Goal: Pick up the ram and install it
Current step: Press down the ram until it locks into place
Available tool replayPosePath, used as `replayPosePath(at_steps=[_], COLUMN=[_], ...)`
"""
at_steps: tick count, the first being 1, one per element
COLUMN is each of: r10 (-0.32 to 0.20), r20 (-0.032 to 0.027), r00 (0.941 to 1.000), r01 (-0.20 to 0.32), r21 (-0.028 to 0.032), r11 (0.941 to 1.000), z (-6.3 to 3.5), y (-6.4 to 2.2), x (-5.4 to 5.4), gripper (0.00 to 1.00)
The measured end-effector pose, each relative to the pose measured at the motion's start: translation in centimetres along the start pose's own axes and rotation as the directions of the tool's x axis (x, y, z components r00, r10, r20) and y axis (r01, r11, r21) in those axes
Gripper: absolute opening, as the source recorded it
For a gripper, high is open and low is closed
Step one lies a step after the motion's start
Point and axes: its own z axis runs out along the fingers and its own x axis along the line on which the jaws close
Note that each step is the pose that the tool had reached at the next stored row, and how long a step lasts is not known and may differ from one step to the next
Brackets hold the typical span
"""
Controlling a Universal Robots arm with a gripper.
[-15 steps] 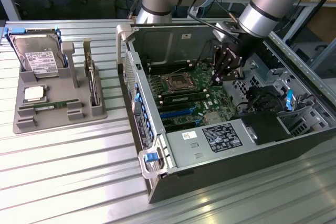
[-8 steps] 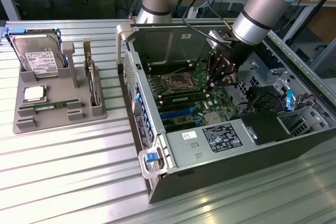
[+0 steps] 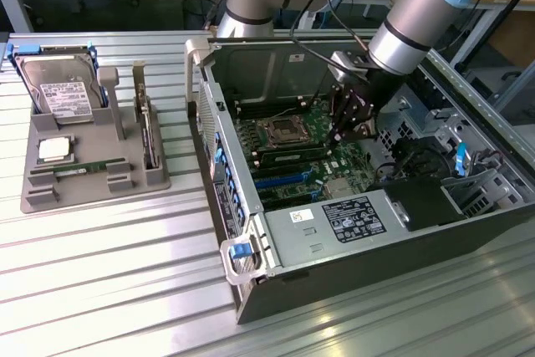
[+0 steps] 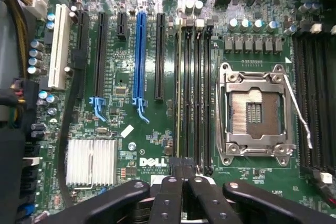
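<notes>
A ram stick (image 3: 79, 169), thin and green with a pale label, stands on edge in the grey tray (image 3: 92, 194) at the exterior view's left. Inside the open computer case (image 3: 219, 165), a second thin green stick (image 4: 179, 93) stands edge-on in the memory slot nearest the blue slot (image 4: 139, 61). My gripper (image 3: 341, 135) hangs over the motherboard beside the empty processor socket (image 3: 280, 131). In the wrist view the gripper (image 4: 184, 179) is shut, its black fingers (image 4: 168, 198) meeting just over the near end of the memory slots (image 4: 199, 93). Whether it touches the seated stick I cannot tell.
The tray also holds a hard drive (image 3: 58, 89), a square silver processor chip (image 3: 53, 150) and an upright expansion card (image 3: 149, 135). The case walls, a power supply (image 3: 334, 223), cables (image 3: 418, 156) and a finned heatsink (image 4: 90, 162) crowd the motherboard.
</notes>
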Motion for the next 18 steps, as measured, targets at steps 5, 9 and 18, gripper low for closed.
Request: replayPosePath(at_steps=[5, 9, 18], r10=[0.0, 0.0, 0.0], r20=[0.0, -0.0002, -0.0002], r00=[1.0, 1.0, 1.0], r01=[0.0, 0.0, 0.0], r21=[0.0027, 0.0036, 0.0038], r11=[1.0, 1.0, 1.0], z=[0.49, 1.59, 3.77], y=[3.0, 7.45, 10.94], x=[-0.1, -0.1, -0.2], gripper=[0.1, 0.1, 0.1])
